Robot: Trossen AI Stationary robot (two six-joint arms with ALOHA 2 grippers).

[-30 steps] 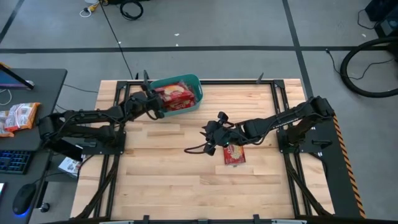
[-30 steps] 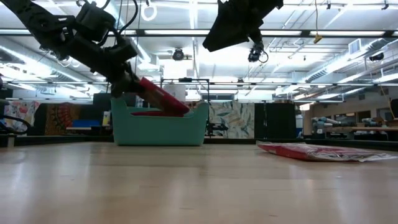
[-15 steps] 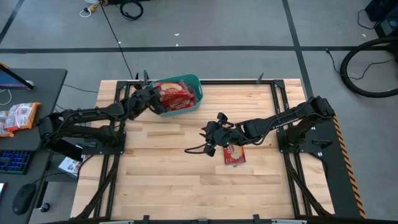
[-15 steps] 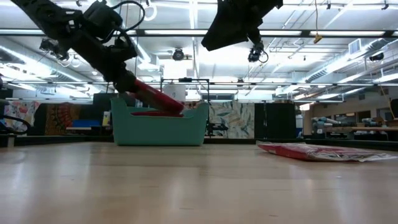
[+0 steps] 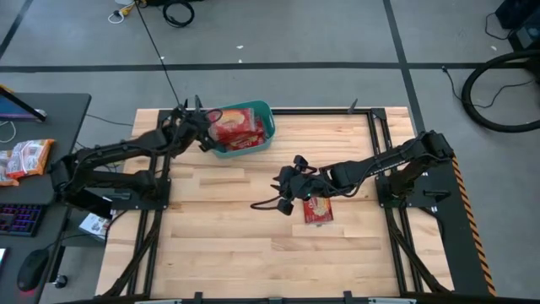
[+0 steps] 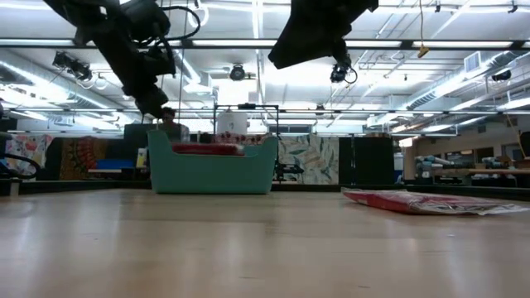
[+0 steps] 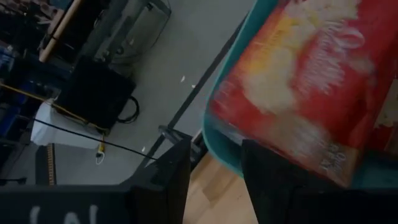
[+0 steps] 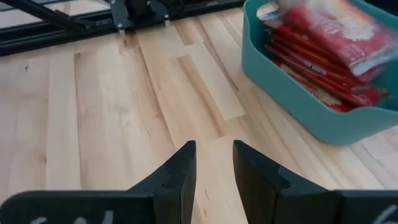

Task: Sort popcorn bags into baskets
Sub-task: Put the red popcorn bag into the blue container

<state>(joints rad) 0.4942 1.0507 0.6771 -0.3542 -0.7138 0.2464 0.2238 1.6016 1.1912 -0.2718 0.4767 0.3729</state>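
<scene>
The teal basket (image 5: pixel 267 127) stands at the table's far edge with several red popcorn bags (image 5: pixel 237 128) piled in it; the top bag (image 7: pixel 311 74) lies flat on the pile. My left gripper (image 5: pixel 201 139) hovers open and holds nothing, just above the basket's left end (image 7: pixel 224 149). One more popcorn bag (image 5: pixel 319 209) lies flat on the table at right of centre, seen in the low view as a thin red packet (image 6: pixel 422 201). My right gripper (image 5: pixel 281 192) hangs open above the table's middle, just left of that bag, its fingers (image 8: pixel 180 174) pointing toward the basket (image 8: pixel 292 106).
A black cable (image 5: pixel 263 203) hangs in a loop from my right gripper. Black frame rails (image 5: pixel 375 135) run along the table's sides. Orange-and-white snack packets (image 5: pixel 25 157) lie on the desk to the left. Bare wood spans the table's near half.
My left gripper has let go of the red bag it held slanting over the basket; the bag has dropped flat onto the pile. The gripper has then drawn up and back toward the table's left edge. My right arm has kept still.
</scene>
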